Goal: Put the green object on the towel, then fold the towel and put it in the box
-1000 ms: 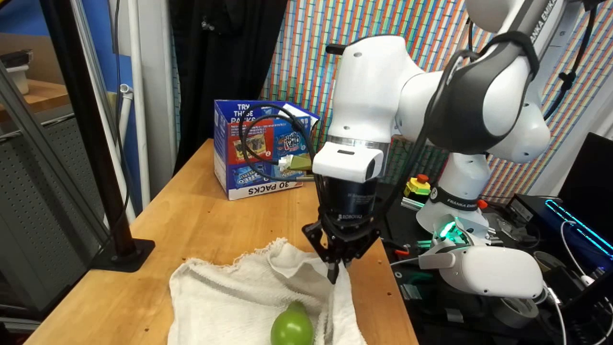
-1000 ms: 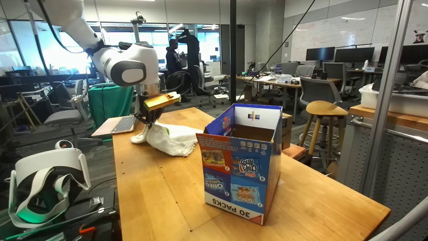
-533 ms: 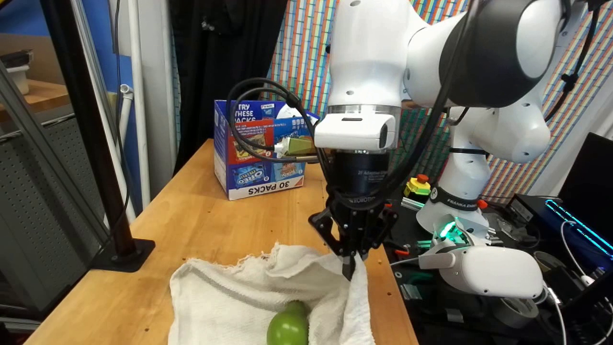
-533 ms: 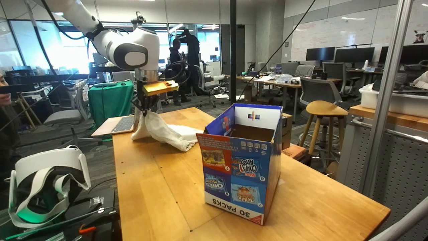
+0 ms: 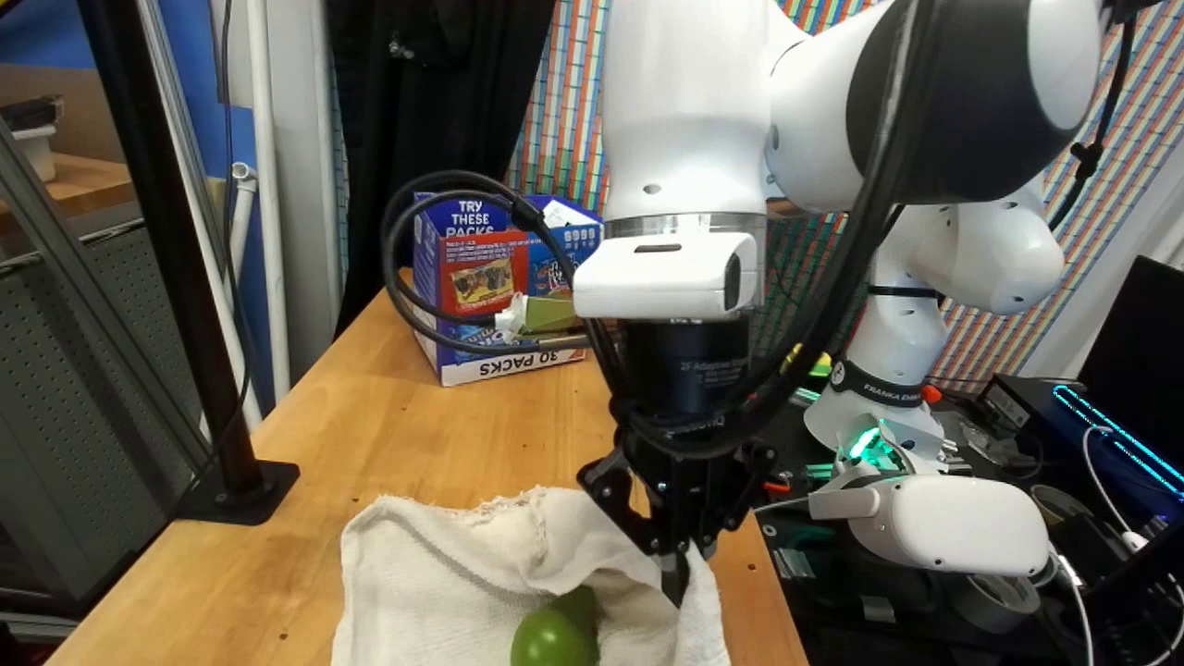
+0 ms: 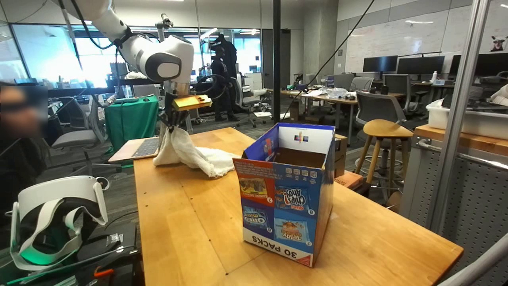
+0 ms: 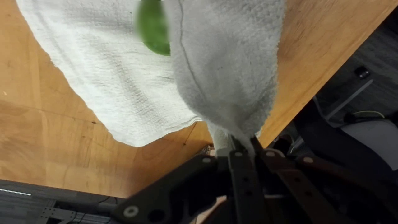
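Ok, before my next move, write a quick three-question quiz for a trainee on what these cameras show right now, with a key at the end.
1. True or false: the box stands on the table with its top open.
2. In the wrist view, what covers part of the green object?
3. The pincer grips: A) the box; B) the green object; C) the towel.

Key: 1. True. 2. A raised part of the towel. 3. C.
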`<state>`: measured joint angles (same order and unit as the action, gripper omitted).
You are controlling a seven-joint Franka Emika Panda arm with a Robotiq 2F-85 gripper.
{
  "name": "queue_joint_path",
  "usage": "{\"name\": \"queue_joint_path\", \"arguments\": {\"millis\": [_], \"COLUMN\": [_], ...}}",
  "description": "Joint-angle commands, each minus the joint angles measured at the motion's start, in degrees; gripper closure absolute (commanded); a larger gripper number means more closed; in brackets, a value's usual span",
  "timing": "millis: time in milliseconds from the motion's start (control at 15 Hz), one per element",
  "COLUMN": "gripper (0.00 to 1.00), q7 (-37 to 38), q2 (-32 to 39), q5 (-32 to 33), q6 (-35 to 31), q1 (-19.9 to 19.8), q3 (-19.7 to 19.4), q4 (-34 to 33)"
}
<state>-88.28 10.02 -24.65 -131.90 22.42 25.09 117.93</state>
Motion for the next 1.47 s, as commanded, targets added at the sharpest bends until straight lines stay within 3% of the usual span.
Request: {"name": "queue_joint_path", "arguments": {"millis": [0,333,600,1267,1333,1400], "gripper": [0.95,0.95,0.95,0.95,0.92,0.7], "q7": [4.25,10.57,17.21,38.56,40.74,42.68], "q2": [6.17,13.43,18.49,26.42,26.06,24.97], "q5": [2.55,7.25,16.71,35.94,37.16,37.69], "q6": [1.45,0.19,-1.96,-1.55,-1.4,-1.76], "q1": [-0.23,-0.08,1.41,4.81,4.69,3.79], "q3": [0.04,-0.9,-3.27,-8.68,-9.12,-9.28], "q4": [-7.63,-15.53,-19.62,-21.59,-21.04,-19.61]}}
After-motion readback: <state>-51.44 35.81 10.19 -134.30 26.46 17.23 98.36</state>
